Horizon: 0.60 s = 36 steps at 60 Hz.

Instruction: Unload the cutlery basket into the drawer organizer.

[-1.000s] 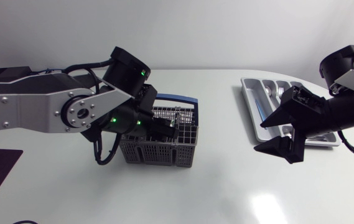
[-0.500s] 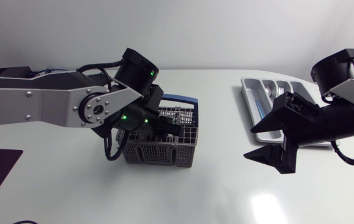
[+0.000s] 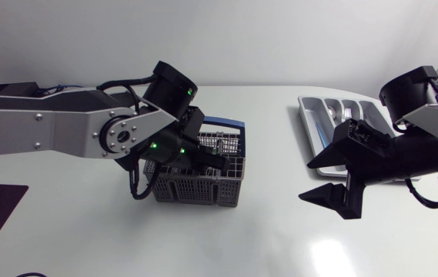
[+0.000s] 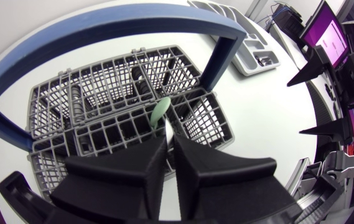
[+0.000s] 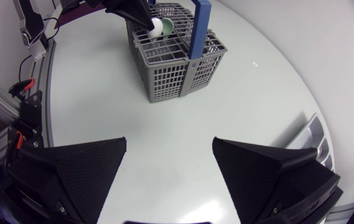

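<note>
Worktop (image 3: 265, 231): white, glossy; carries the basket and the organizer, well apart from each other.

Cutlery basket (image 3: 203, 188): grey plastic lattice basket with square compartments, standing upright towards the left side of the worktop; an arched blue carrying handle (image 3: 222, 121) spans it from wall to wall.

Left end effector (image 4: 168, 138): lowered into the top of the basket beside the blue handle, pointing down; the two black wedge fingers stand almost together, clamped from both sides on a pale green utensil (image 4: 159, 112).

Pale green utensil: slender plastic piece, its visible end rising out of a middle compartment, just ahead of the fingertips; in the right wrist view a white rounded part shows against it – whether both belong to one item cannot be told.

Right end effector (image 3: 315, 181): held above bare worktop between basket and organizer, nearer the organizer; fingers wide apart, nothing between them.

Drawer organizer (image 3: 305, 115): silver-grey tray with long parallel compartments, at the far right of the worktop, partly hidden under the right arm; metal cutlery lies in its compartments – the kinds cannot be made out.
</note>
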### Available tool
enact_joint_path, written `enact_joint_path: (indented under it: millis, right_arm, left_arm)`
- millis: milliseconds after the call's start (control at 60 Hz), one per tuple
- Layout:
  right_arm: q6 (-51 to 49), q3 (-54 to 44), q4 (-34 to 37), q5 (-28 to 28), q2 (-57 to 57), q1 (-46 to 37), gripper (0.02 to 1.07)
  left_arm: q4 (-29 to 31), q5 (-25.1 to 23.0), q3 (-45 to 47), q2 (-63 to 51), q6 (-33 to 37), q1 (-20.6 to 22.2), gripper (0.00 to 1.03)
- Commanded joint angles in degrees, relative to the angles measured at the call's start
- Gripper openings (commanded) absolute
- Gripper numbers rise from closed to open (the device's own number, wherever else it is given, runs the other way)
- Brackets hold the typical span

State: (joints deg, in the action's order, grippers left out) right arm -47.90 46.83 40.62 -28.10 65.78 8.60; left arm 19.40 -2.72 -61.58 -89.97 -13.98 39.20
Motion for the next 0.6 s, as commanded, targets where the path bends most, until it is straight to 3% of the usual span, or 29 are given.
enact_joint_path:
  millis: [0,167,583]
  right_arm:
    - [1.5,-1.4,-0.1,0.2,-0.7,0.6,1.02]
    - [1.7,-1.8,0.1,0.2,-1.2,1.3,1.02]
    - [2.1,-3.3,0.3,0.2,-3.9,1.9,1.01]
  left_arm:
    - [-0.2,-0.3,-1.0,-1.1,-1.1,0.0,0.04]
    - [0.3,-1.6,-0.9,0.9,-1.3,-0.4,0.04]
    - [0.7,-10.1,-0.1,8.0,-4.0,-4.0,0.04]
